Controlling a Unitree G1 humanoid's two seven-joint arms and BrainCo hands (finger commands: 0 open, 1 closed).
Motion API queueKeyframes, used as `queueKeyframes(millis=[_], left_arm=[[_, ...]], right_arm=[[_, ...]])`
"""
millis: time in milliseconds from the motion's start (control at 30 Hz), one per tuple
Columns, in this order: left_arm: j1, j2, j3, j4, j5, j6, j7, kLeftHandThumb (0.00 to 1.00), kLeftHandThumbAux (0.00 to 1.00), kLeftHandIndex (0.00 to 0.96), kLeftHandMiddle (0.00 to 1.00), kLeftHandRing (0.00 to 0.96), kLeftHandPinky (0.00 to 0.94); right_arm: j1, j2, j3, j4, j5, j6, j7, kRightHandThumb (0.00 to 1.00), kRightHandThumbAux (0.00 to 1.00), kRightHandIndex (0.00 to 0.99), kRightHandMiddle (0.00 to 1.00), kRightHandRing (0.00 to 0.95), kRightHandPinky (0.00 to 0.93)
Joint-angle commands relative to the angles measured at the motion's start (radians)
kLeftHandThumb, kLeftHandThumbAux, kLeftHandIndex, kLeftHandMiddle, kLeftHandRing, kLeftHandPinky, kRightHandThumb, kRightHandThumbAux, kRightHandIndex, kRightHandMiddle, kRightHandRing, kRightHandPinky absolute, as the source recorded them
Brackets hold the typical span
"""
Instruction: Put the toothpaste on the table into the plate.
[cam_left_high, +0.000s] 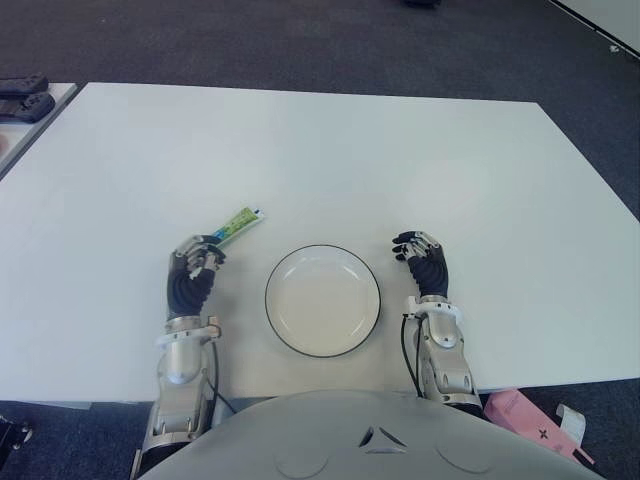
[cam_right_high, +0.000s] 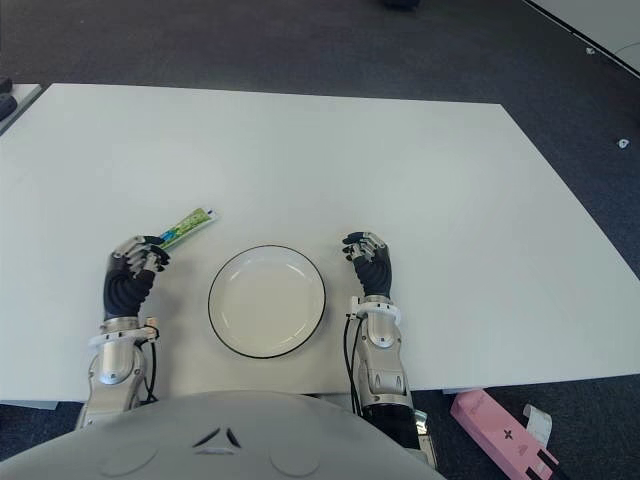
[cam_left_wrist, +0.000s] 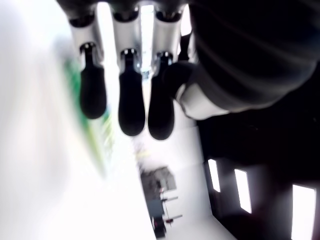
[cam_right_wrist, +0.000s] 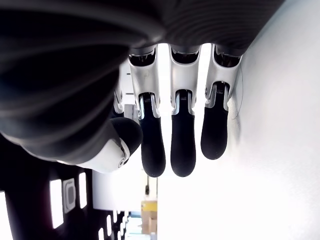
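Toothpaste (cam_left_high: 238, 223) shows only as a green blur in the left wrist view, its near end hidden by the left hand (cam_left_high: 194, 262), whose loosely curled fingers hold nothing. It lies on the table (cam_left_high: 330, 150) at ten o'clock from the plate (cam_left_high: 322, 299). Right hand (cam_left_high: 424, 258), relaxed and empty, shows at three o'clock.

Left hand (cam_left_wrist: 150, 90) fingers relaxed beside blurred green toothpaste (cam_left_wrist: 97, 135).

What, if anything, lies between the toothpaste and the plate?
Nothing visible. The toothpaste lies just beyond the left hand, with only bare table between it and the plate. The right hand shows on the plate's far side.
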Motion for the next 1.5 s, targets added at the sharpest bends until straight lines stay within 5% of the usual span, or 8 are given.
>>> queueKeyframes(millis=[33, 300, 600, 667, 833, 967, 1300, 1500], left_arm=[[-0.015, 0.034, 0.004, -0.047, 0.233, 0.014, 0.138, 0.696, 0.723, 0.432, 0.593, 0.583, 0.566], [-0.031, 0.06, -0.016, -0.115, 0.439, 0.102, 0.238, 0.697, 0.726, 0.431, 0.576, 0.57, 0.54], [0.02, 0.13, -0.014, -0.196, 0.499, 0.147, 0.196, 0.682, 0.718, 0.413, 0.348, 0.365, 0.358], [0.035, 0.158, -0.013, -0.222, 0.536, 0.175, 0.165, 0.517, 0.568, 0.283, 0.278, 0.315, 0.332], [0.05, 0.197, -0.02, -0.277, 0.597, 0.253, 0.086, 0.43, 0.334, 0.101, 0.191, 0.241, 0.279], [0.021, 0.231, -0.028, -0.289, 0.613, 0.298, 0.026, 0.397, 0.213, 0.021, 0.068, 0.072, 0.092], [-0.014, 0.328, -0.046, -0.194, 0.65, 0.339, -0.007, 0.412, 0.102, 0.0, 0.001, 0.001, 0.002], [-0.028, 0.394, -0.077, -0.178, 0.696, 0.406, -0.113, 0.424, 0.079, 0.0, 0.0, 0.0, 0.0]], right_arm=[[0.05, 0.022, 0.006, 0.041, 0.007, 0.097, -0.006, 0.708, 0.729, 0.426, 0.486, 0.492, 0.488], [0.041, 0.013, 0.007, 0.064, 0.013, 0.08, 0.007, 0.709, 0.729, 0.426, 0.487, 0.493, 0.487], [0.04, 0.006, 0.016, 0.068, 0.006, 0.065, 0.011, 0.71, 0.73, 0.427, 0.484, 0.492, 0.486], [0.045, 0.012, 0.017, 0.055, 0.005, 0.074, 0.003, 0.71, 0.73, 0.427, 0.484, 0.494, 0.489], [0.048, 0.018, 0.015, 0.046, 0.009, 0.083, -0.003, 0.709, 0.73, 0.426, 0.486, 0.495, 0.488], [0.049, 0.02, 0.014, 0.045, 0.012, 0.078, -0.004, 0.708, 0.729, 0.426, 0.487, 0.494, 0.488], [0.052, 0.024, 0.019, 0.037, 0.003, 0.088, -0.024, 0.708, 0.729, 0.427, 0.491, 0.496, 0.491], [0.049, 0.014, 0.014, 0.053, 0.012, 0.077, -0.016, 0.708, 0.728, 0.427, 0.489, 0.492, 0.482]])
